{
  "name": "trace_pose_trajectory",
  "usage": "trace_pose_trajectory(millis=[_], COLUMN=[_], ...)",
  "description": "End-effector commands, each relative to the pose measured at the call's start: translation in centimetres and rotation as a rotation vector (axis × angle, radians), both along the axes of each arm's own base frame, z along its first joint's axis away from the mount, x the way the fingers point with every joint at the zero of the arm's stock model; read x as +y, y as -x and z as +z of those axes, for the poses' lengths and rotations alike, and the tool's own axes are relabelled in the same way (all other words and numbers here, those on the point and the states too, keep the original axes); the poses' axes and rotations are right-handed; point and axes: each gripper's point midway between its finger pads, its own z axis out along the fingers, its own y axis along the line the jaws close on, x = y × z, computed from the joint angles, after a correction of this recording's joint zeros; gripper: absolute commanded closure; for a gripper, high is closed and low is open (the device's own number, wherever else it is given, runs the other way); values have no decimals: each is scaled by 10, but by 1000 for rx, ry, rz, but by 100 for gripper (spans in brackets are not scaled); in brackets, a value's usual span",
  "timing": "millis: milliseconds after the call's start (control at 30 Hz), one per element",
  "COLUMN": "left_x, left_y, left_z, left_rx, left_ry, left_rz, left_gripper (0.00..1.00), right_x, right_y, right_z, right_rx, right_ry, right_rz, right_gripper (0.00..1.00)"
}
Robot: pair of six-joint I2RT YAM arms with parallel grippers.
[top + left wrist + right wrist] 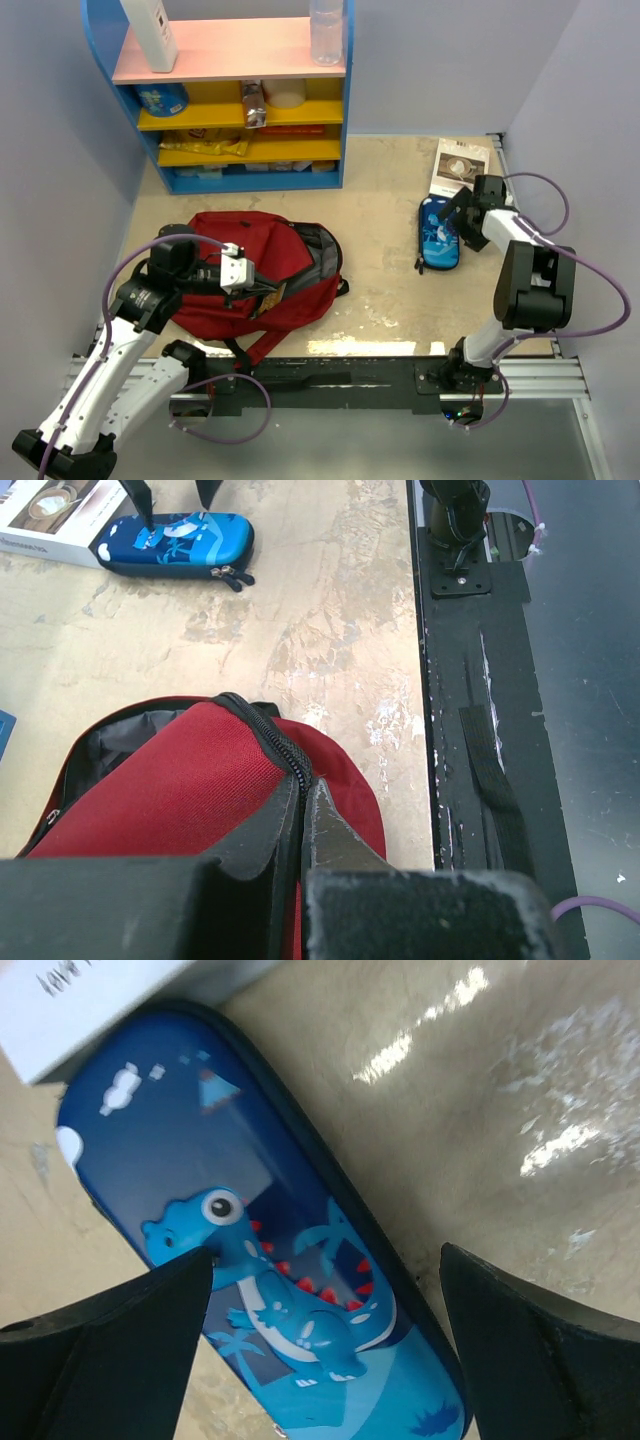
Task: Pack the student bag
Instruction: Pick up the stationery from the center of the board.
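Note:
The student bag (265,280), a dark red backpack, lies on the table at the left with its grey-lined opening facing right. My left gripper (262,290) is shut on the zipper edge of the student bag (190,790), and the black zipper runs in between the fingertips of this gripper (303,782). A blue dinosaur pencil case (438,235) lies at the right. My right gripper (455,215) hangs open just above it. In the right wrist view the pencil case (270,1260) lies below the right gripper (325,1252), its fingers apart to either side.
A white book (460,163) lies against the far end of the pencil case. A blue shelf unit (230,100) with bottles and packets stands at the back left. Walls close in on both sides. The black rail (330,380) with the arm bases runs along the near edge.

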Motion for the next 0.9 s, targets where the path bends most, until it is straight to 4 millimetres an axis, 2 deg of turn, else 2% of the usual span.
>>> trace_pose_trajectory(millis=[0,100,200,267,400,500,533,633,700,867], left_x=[-5,-5,-4,-4,-5,-5,-6,-6,-6,-6], left_y=[4,4,5,4,4,4,4,3,3,3], left_z=[15,14,14,15,14,16,17,19,20,21], left_rx=[-62,-56,-58,-59,-54,-53,-52,-51,-50,-49], left_ry=[54,55,56,57,58,66,70,78,81,83], left_rz=[-52,-48,-48,-46,-47,-46,-50,-48,-48,-47], left_gripper=[100,100,100,100,100,100,100,100,100,100], right_x=[4,5,24,35,51,57,58,63,66,73], right_y=[-2,4,4,-4,4,0,-1,0,0,1], right_z=[-12,-29,-38,-31,-24,-5,0,14,18,4], right_rx=[-15,10,-15,-84,-145,-230,-246,-287,-299,-270], right_ry=[-41,-56,-149,-195,-265,-272,-274,-276,-273,-297], right_rz=[44,54,113,148,169,194,196,214,221,233], right_gripper=[1,1,1,1,1,3,6,25,33,55])
